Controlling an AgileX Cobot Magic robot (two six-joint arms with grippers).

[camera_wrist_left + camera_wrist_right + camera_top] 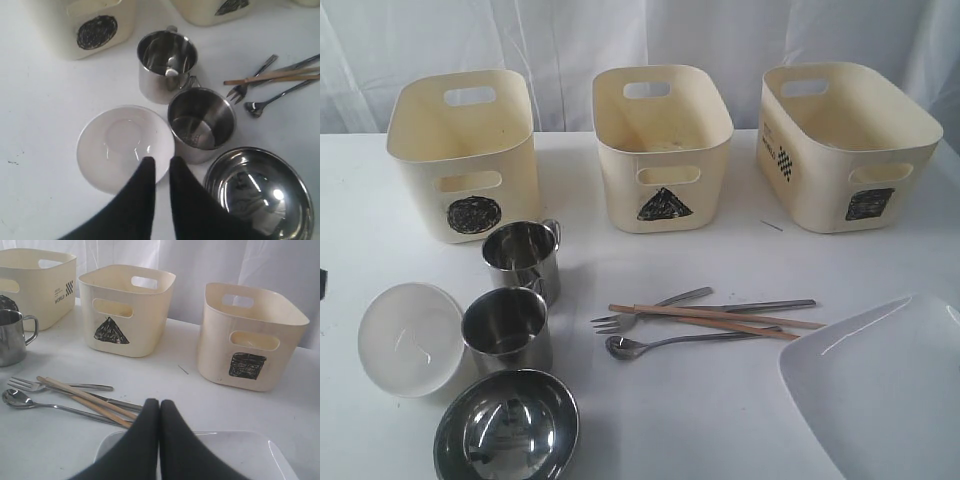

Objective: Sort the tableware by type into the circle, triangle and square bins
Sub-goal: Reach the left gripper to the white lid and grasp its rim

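2 grippers, nothing held: left gripper (161, 161), narrow gap, over white dish (120, 145). We reckon it's lining up the rim. Right gripper (159, 403) closed above plate (240, 455); dish and plate lie on worktop (700, 400).

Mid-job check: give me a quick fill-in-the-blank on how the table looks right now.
The middle bin bears a black ____. Both mugs stand before the left bin, marked with a ____. The left fingers hang over the round white ____. The checkered label is on the right bin, marked with a ____.
Missing: triangle; circle; dish; square.
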